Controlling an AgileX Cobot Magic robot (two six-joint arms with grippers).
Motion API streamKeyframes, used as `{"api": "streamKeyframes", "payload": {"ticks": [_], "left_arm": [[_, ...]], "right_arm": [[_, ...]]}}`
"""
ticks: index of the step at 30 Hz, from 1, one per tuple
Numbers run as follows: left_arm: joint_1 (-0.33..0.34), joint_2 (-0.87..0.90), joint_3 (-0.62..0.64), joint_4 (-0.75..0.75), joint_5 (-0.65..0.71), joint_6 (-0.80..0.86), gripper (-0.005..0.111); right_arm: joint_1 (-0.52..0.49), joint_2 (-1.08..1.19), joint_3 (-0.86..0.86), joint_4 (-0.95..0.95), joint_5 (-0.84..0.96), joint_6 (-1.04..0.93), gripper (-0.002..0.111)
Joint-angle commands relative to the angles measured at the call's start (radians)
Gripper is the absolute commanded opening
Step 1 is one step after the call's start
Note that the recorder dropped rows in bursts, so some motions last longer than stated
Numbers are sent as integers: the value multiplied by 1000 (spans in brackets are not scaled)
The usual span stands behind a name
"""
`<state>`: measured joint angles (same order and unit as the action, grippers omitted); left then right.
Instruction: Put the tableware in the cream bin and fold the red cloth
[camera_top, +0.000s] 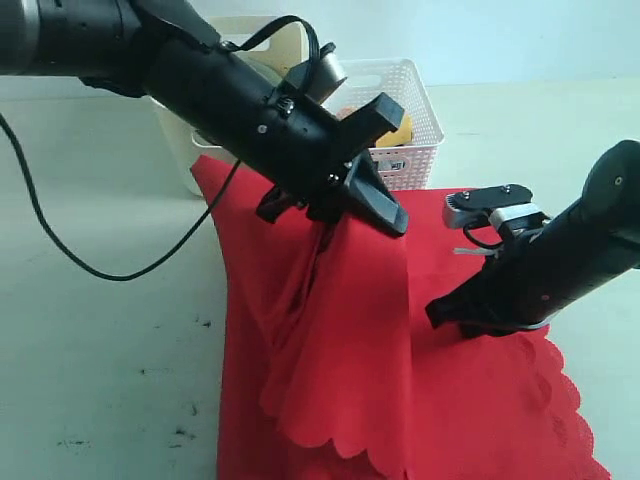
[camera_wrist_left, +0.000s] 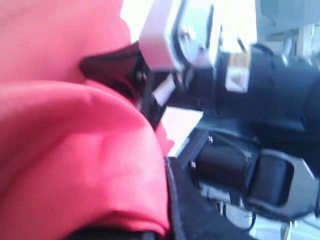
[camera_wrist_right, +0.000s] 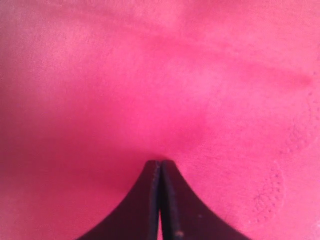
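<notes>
The red cloth (camera_top: 340, 340) covers the table, and one part of it is lifted into a hanging fold. My left gripper (camera_top: 385, 215) is shut on the top of that fold, above the middle of the cloth. In the left wrist view the red cloth (camera_wrist_left: 75, 150) bulges between the dark jaws of the left gripper (camera_wrist_left: 162, 225). My right gripper (camera_top: 440, 312) is shut, its tips pressed down on the flat cloth to the right of the fold. In the right wrist view its closed tips (camera_wrist_right: 160, 164) touch the cloth (camera_wrist_right: 160, 75) with nothing between them. The cream bin (camera_top: 178, 135) stands behind the left arm, mostly hidden. I cannot make out the tableware.
A white lattice basket (camera_top: 415, 115) with yellow food inside stands behind the cloth, next to the cream bin. A black cable (camera_top: 90, 265) loops over the bare table at the left. The cloth's scalloped edge (camera_top: 570, 400) runs along the front right.
</notes>
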<state>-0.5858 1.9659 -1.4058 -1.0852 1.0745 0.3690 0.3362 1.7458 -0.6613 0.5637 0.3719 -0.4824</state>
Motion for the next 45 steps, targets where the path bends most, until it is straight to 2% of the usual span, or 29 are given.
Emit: {"api": "streamKeyframes", "payload": {"ticks": [1, 8, 12, 17, 19, 21, 25, 27, 29, 34, 38, 45], "left_arm": [[-6, 65, -50, -40, -23, -38, 0], [-25, 108, -63, -61, -5, -36, 0], [-45, 112, -63, -70, -5, -33, 0], [-63, 120, -63, -72, -38, -33, 0], [-63, 134, -63, -72, -54, -33, 5], [-63, 148, -63, -83, -58, -33, 15], [-63, 155, -98, -84, -39, -33, 45], [-63, 148, -129, -73, -22, -20, 56], [-63, 135, -165, -46, 5, -2, 62], [-63, 94, -243, 85, 103, -9, 62], [-65, 78, -249, 153, 145, -38, 62], [-157, 127, -249, 151, 115, 1, 62]], "right_arm": [[2, -31, -28, -41, 71, 9, 0], [2, -198, -47, -469, 161, 391, 0], [2, -287, -47, -564, 219, 482, 0], [2, -368, -47, -577, 270, 500, 0], [2, -390, -47, -582, 280, 511, 0], [2, -411, -47, -584, 292, 511, 0], [2, -442, -47, -606, 325, 522, 0], [2, -455, -47, -627, 338, 539, 0], [2, -473, -47, -634, 348, 539, 0], [2, -514, -47, -634, 356, 539, 0], [2, -527, -47, -634, 356, 539, 0], [2, -527, -47, -634, 356, 539, 0]]}}
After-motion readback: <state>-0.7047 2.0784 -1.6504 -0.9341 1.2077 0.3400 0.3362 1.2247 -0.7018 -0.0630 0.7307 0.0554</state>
